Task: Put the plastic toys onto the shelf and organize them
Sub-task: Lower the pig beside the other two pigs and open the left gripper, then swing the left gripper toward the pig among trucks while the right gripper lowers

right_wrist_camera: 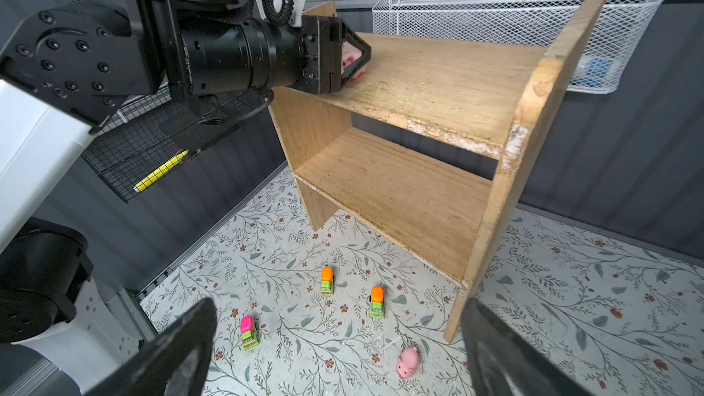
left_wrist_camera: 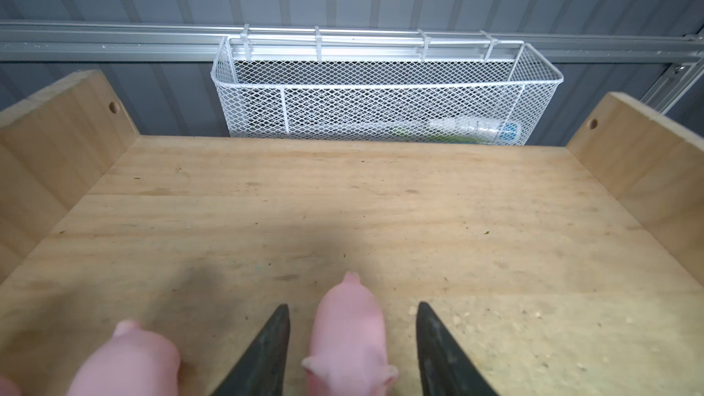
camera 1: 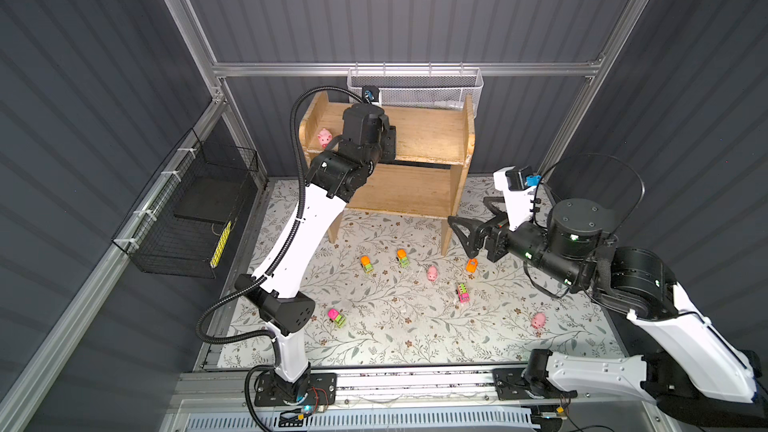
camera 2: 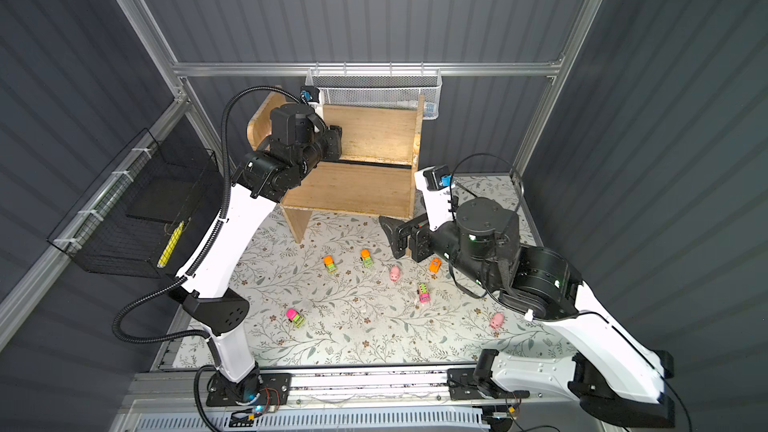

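The wooden shelf (camera 1: pixel 419 135) stands at the back of the floral mat. My left gripper (left_wrist_camera: pixel 353 305) is open over its top tier. A pink pig (left_wrist_camera: pixel 348 329) stands between the jaws with a gap on each side. A second pig (left_wrist_camera: pixel 129 363) stands beside it, and in a top view one pig (camera 1: pixel 324 137) shows by the shelf's left panel. My right gripper (right_wrist_camera: pixel 339 300) hangs wide open and empty near the shelf's right leg. On the mat lie two orange trucks (camera 1: pixel 366 264) (camera 1: pixel 402 258), an orange car (camera 1: pixel 471 265), two pink-and-lime vehicles (camera 1: pixel 462 292) (camera 1: pixel 336 317) and two pigs (camera 1: pixel 432 273) (camera 1: pixel 538 320).
A white mesh basket (camera 1: pixel 415 85) holding a tube hangs on the back rail just behind the shelf. A black wire basket (camera 1: pixel 187 209) with a yellow pen hangs on the left wall. The arms' base rail (camera 1: pixel 415 380) runs along the mat's front edge.
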`<state>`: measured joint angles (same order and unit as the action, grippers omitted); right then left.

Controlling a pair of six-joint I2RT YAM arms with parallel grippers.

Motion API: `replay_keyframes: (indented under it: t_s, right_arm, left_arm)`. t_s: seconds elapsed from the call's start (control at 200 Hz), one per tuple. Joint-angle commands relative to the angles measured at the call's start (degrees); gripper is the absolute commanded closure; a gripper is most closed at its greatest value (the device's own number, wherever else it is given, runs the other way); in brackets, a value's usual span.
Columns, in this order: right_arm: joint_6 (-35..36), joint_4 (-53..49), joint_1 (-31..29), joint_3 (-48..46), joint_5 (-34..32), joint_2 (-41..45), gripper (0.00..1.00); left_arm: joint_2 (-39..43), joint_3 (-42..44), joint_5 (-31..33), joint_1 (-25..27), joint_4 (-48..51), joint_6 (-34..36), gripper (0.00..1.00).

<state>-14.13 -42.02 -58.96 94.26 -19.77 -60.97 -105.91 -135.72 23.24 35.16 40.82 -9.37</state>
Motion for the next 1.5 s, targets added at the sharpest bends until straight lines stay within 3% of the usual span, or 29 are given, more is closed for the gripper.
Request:
replay_keyframes:
  t_s: [0.0, 0.715, 1.066, 1.281, 1.496]
  right_arm:
    - [-0.6, -1.2, 0.16, 1.32, -0.19, 0.32, 0.01]
    - [-0.83, -1.73, 0.17, 1.02, -1.08, 1.07, 0.01]
    - [-1.82, -1.83, 0.18, -1.13, -1.84, 4.22, 0.01]
    - [-2.89, -3.41, 0.18, -3.91, -3.62, 5.59, 0.01]
    - [-5.32, -3.68, 0.16, -9.64, -3.11, 7.63, 0.01]
  left_arm:
    - [2.26, -0.07, -1.18, -0.35, -1.27, 0.99, 0.45]
    - [3.45, 1.73, -3.7, -0.35, -1.97, 0.04, 0.44]
    - [9.25, 3.63, -5.67, -0.35, -3.15, 0.08, 0.31]
    - [16.6, 11.91, -8.15, -0.26, -4.41, -2.85, 0.25]
    - [27.97, 27.16, -12.11, -0.18, -5.67, -7.37, 0.1]
